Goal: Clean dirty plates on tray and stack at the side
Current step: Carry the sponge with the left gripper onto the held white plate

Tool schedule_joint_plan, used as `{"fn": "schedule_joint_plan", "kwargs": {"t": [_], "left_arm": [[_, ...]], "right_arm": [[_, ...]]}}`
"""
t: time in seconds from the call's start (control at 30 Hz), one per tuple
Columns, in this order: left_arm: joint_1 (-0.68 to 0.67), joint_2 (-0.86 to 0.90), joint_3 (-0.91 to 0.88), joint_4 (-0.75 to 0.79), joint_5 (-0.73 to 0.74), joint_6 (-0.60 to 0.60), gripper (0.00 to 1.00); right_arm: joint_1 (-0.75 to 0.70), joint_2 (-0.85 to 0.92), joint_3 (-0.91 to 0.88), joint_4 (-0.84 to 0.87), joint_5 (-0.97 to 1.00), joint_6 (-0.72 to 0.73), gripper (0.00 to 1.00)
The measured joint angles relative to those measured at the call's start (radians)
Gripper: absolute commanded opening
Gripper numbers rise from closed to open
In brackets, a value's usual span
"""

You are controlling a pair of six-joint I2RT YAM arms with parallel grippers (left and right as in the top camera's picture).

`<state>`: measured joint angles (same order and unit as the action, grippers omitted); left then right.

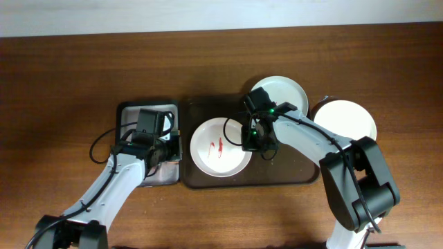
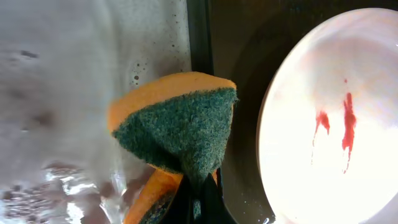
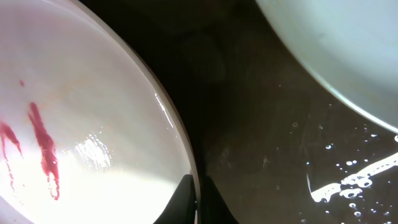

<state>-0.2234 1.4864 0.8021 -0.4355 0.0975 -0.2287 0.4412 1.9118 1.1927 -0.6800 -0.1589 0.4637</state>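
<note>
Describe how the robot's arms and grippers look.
The left arm and right arm have white links and black joints. Left gripper and right gripper are black. A black cable loops beside the left wrist; a green light glows on the right wrist.

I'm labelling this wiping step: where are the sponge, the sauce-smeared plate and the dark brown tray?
sponge (image 2: 180, 121): left wrist view, green scouring face.
smeared plate (image 1: 232, 159): overhead view, bare white beside the smear.
tray (image 1: 291, 171): overhead view, bare floor right of the plate.
</note>
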Motion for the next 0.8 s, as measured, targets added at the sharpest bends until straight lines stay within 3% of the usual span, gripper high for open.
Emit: {"fn": "schedule_joint_plan", "kwargs": {"t": [0.4,0.53,0.8], "left_arm": [[0.0,-0.018,0.049,-0.021,0.004,0.0,0.0],[-0.005,-0.056,0.081,0.022,0.113,-0.006,0.0],[-0.049,-0.048,0.081,0.064,0.228,-0.153,0.0]], "right_arm": [[0.0,0.0,0.0,0.0,0.0,0.0,0.04],[0.0,0.0,0.0,0.0,0.0,0.0,0.04],[0.0,0.0,0.0,0.0,0.0,0.0,0.04]]}}
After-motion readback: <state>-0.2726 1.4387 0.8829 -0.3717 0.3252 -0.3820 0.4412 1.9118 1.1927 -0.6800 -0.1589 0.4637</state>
